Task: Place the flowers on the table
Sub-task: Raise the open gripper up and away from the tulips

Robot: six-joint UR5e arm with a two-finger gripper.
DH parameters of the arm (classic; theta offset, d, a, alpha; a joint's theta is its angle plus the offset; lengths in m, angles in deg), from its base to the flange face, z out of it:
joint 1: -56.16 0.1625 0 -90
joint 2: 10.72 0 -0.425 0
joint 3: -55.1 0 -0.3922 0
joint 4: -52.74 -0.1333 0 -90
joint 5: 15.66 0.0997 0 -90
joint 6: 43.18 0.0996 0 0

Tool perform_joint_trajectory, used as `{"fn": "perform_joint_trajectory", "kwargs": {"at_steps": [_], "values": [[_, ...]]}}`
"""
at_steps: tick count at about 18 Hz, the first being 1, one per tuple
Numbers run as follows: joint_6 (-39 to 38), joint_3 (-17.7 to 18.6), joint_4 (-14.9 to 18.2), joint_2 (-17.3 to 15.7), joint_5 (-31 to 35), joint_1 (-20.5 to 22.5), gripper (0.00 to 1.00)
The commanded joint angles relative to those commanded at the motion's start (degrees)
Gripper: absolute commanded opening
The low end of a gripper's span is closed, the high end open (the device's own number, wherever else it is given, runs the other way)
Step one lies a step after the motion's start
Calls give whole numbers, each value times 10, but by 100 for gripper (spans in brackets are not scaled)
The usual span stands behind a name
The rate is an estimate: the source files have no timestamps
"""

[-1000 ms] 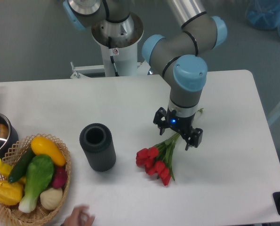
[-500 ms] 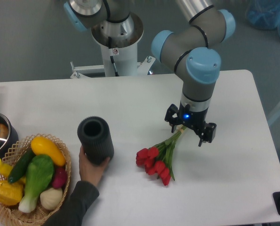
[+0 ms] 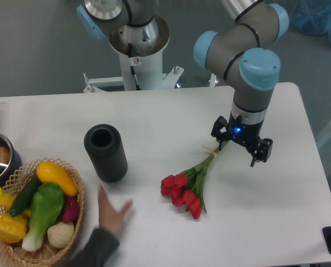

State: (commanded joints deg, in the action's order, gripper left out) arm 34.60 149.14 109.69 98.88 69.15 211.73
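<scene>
So we see the pincer [image 3: 241,146] has moved right and back from where it was a second ago, off the stem end of the flowers [image 3: 188,185]. Its fingers are spread and hold nothing. The bunch hasn't shifted: it lies flat on the tabletop [image 3: 154,111], red heads toward the front edge, stems running up and right to the tie. We judge the placement done and this is the retreat. The stem tips sit just beside the pincer's left finger, apart from it as far as we can tell. Meanwhile the dark cylinder [image 3: 105,153] got nudged left, and a person's hand [image 3: 112,211] now hovers open in front of it, near the wicker basket [image 3: 76,211].
</scene>
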Motion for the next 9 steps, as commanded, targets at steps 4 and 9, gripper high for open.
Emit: {"fn": "perform_joint_trajectory", "kwargs": {"at_steps": [4, 9], "values": [[1, 0, 0, 0, 6, 7, 100], [-1, 0, 0, 1, 8, 7, 100]]}}
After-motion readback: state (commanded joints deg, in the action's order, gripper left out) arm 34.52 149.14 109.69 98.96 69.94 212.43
